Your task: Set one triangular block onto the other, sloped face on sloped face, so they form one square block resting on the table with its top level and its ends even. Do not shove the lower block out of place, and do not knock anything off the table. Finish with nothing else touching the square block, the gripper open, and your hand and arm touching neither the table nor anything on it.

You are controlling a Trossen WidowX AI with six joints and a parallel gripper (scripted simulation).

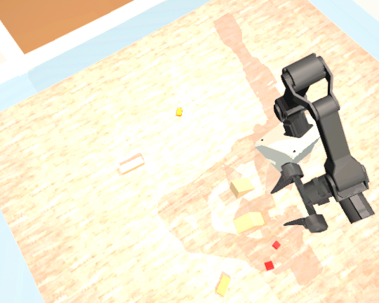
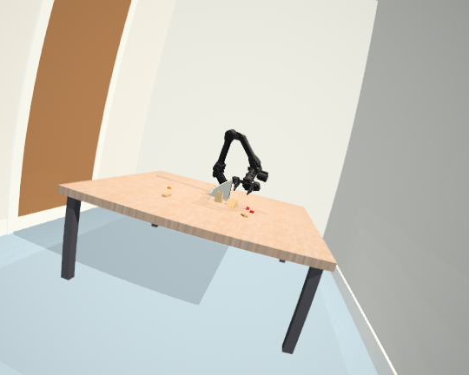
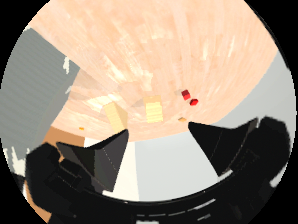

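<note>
At 9 o'clock of the black parallel-jaw gripper, the two pale-yellow triangular wooden blocks sat apart on the table, unstacked. Fingers stood wide apart, empty. Risk: a low approach could shove either block or the small red cubes.

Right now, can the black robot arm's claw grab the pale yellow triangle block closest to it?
Probably yes. The gripper is wide open and empty, raised beside the pale yellow triangular block. Nothing stands between them; the two small red cubes sit off to one side.
</note>
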